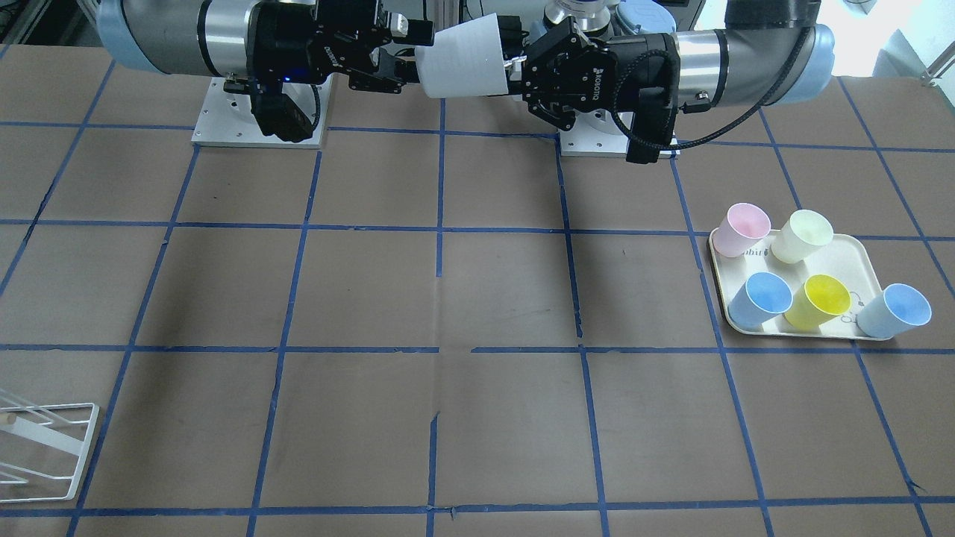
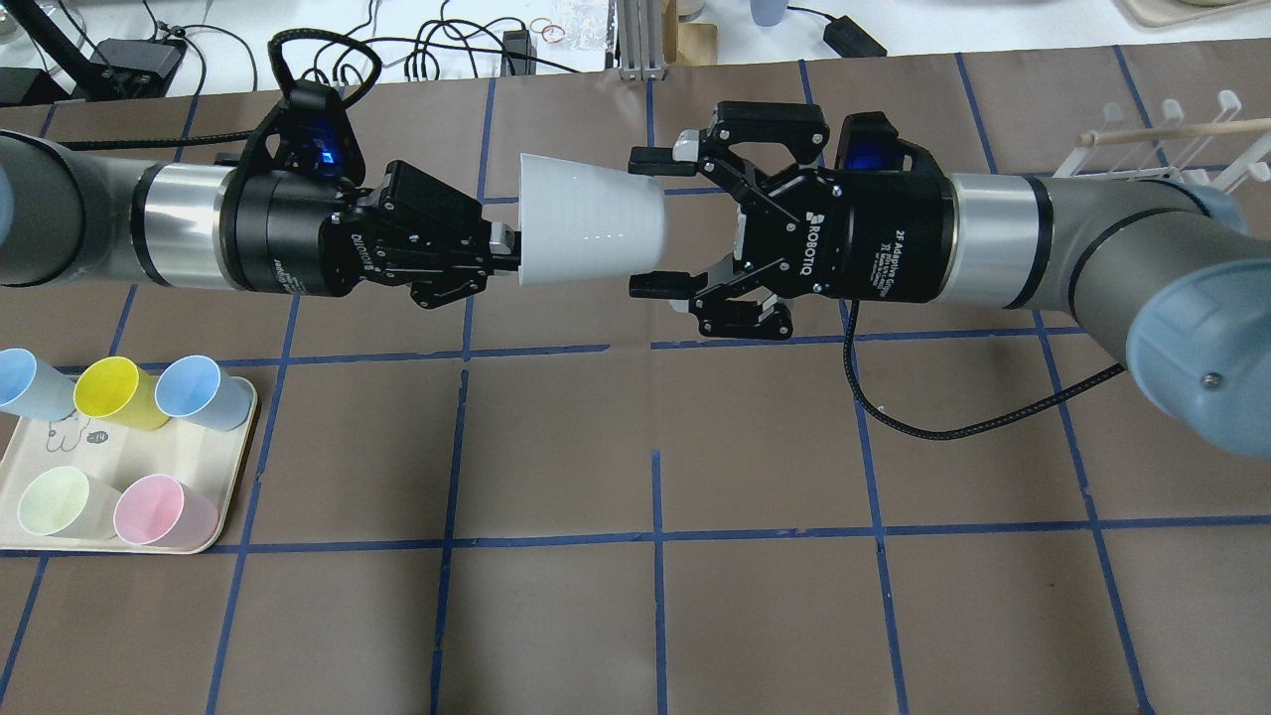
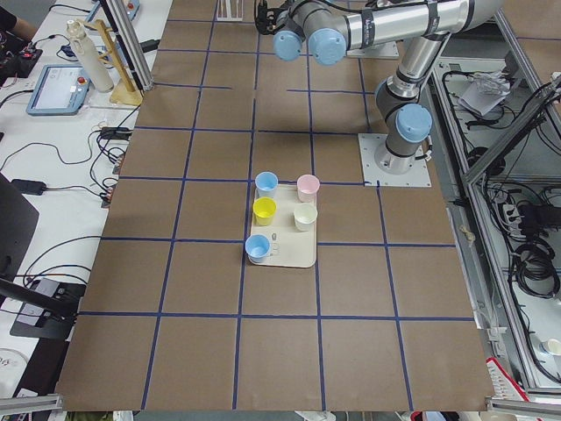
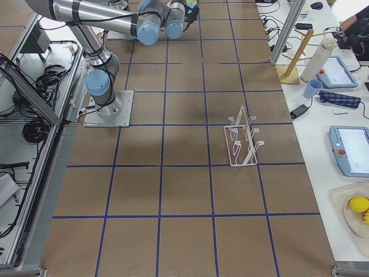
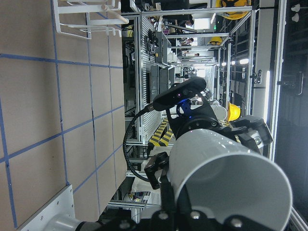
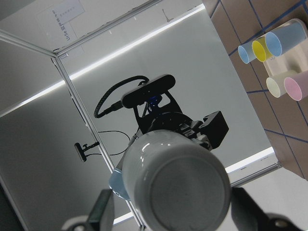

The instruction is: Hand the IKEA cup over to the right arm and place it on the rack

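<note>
The pale grey IKEA cup [image 2: 591, 233] hangs on its side in mid-air above the table, between both arms. My left gripper [image 2: 501, 248] is shut on the cup's wide rim; it also shows in the front view [image 1: 516, 67]. My right gripper [image 2: 640, 223] is open, with one finger on each side of the cup's narrow base. The front view shows the cup [image 1: 462, 60] and the right gripper [image 1: 406, 56]. The right wrist view looks at the cup's base [image 6: 178, 187]. The white wire rack [image 2: 1162, 139] stands on the table in front of the right arm.
A cream tray [image 2: 60, 447] at the table's left holds several coloured cups: two light blue, a yellow [image 2: 114, 392], a pale green and a pink one. A black cable [image 2: 943, 422] loops under the right arm. The rack also shows in the right side view [image 4: 242, 141].
</note>
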`<state>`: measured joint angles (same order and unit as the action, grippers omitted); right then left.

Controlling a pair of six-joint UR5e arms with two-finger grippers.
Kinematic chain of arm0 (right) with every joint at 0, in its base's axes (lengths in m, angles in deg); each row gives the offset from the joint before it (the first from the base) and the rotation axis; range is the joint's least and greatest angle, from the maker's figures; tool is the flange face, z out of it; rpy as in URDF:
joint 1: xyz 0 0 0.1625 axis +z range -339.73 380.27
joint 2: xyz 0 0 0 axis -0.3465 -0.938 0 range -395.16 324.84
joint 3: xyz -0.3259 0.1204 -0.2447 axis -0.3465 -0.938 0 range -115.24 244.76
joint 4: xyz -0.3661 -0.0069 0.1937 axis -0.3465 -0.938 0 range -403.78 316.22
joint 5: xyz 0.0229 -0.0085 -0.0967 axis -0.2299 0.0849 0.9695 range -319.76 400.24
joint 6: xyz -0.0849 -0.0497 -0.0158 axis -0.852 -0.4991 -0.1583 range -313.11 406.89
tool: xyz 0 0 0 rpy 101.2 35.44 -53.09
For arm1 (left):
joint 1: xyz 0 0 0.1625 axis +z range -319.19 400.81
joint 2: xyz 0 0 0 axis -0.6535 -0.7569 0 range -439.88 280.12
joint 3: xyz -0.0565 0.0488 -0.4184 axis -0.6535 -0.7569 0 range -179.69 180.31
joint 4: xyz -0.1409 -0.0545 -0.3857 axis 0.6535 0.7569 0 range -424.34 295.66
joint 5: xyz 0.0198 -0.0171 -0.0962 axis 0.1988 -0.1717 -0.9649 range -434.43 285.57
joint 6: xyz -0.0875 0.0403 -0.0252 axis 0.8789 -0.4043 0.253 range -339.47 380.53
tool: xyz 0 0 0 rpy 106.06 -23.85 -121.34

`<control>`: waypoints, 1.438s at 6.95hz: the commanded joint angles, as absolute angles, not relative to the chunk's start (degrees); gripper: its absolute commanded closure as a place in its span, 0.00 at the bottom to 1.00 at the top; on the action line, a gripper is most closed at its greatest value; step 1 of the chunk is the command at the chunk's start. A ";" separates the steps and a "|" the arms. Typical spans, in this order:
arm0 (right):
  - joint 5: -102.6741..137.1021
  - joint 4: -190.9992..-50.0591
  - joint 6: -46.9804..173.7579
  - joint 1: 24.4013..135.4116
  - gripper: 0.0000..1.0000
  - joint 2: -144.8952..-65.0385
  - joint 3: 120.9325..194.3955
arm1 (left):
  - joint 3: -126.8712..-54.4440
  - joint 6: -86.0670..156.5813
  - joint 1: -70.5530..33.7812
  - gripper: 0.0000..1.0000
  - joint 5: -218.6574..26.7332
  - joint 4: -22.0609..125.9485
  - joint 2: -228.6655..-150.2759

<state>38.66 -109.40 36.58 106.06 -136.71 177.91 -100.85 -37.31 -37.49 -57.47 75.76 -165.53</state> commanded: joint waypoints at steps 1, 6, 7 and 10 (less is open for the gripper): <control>38.65 -109.35 36.61 106.06 0.21 -136.76 177.96 | -100.85 -37.31 -37.41 1.00 -57.47 75.76 -165.66; 38.65 -109.44 36.69 106.06 0.64 -136.41 177.87 | -100.94 -37.31 -37.41 1.00 -57.47 75.76 -165.74; 38.65 -109.44 36.69 105.97 0.71 -136.50 177.87 | -100.94 -37.31 -37.41 1.00 -57.47 75.76 -166.01; 38.65 -109.44 36.87 105.18 0.87 -136.06 176.12 | -100.85 -37.04 -37.41 0.10 -57.55 75.85 -165.84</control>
<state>38.69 -109.50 36.74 105.45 -136.14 177.08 -100.90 -37.16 -37.41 -57.52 75.82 -165.96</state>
